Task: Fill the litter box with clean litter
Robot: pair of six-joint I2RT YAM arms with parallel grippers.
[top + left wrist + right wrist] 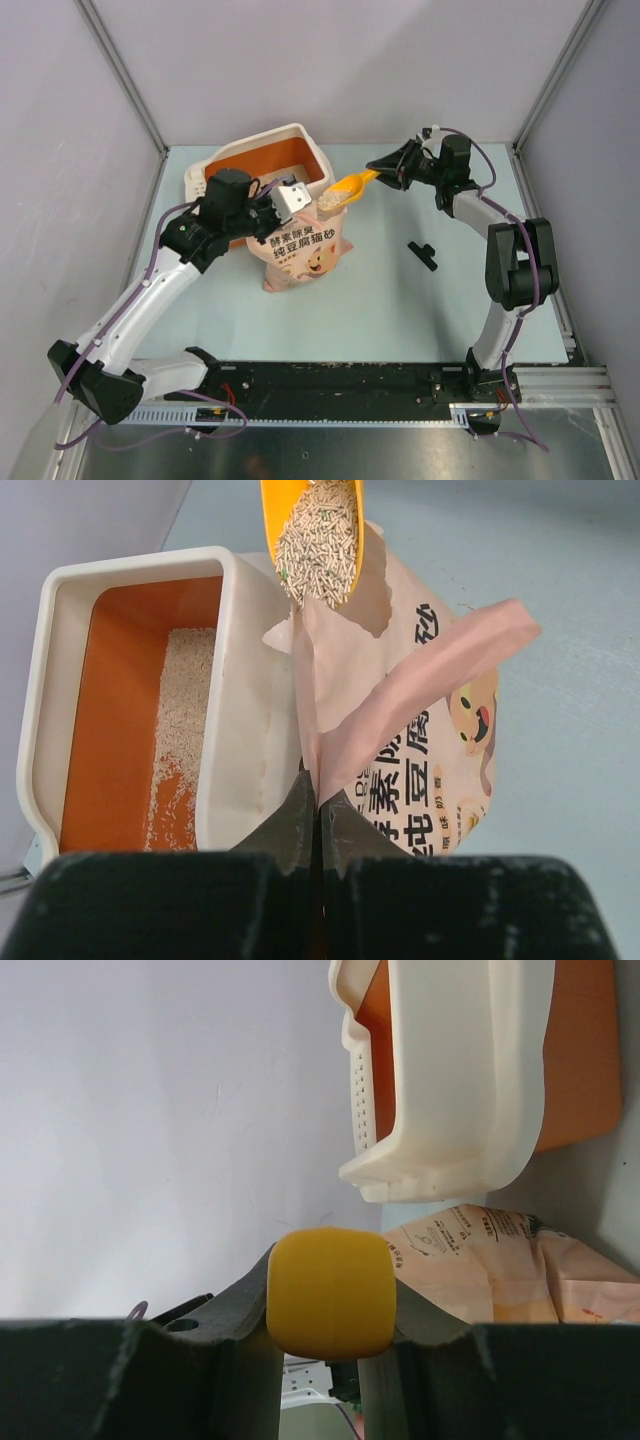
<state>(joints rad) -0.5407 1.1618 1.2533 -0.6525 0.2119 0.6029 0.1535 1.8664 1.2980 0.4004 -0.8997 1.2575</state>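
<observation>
From above, the right tool (383,172) is clamped on the handle of the yellow scoop (347,188), and the scoop is full of clean litter (328,199). The scoop lies long-ways from right to left, with its handle at the right tool and its full end pointing left. It hangs over the open top of the pink bag (300,250), which rests on the counter (400,300). The litter box (298,128) sits just behind the bag, so from the full end of the scoop the box lies to the left and farther back, very near. The left tool (283,208) is at the top of the bag, close to the box, but the right arm has the scoop, so I think the right arm must carry it left and back over the rim and then tip it. In the left wrist view, the left tool's fingers (290,825) are pressed together on the torn top edge of the bag, holding it up. The full scoop is above the bag, just beside the box's white wall and not yet over the orange inside. A thin layer of litter lies on the box floor; patches of it are bare. In the right wrist view, the two fingers (240,1310) squeeze the round yellow end of the handle between them. The box shows ahead, above the bag.
</observation>
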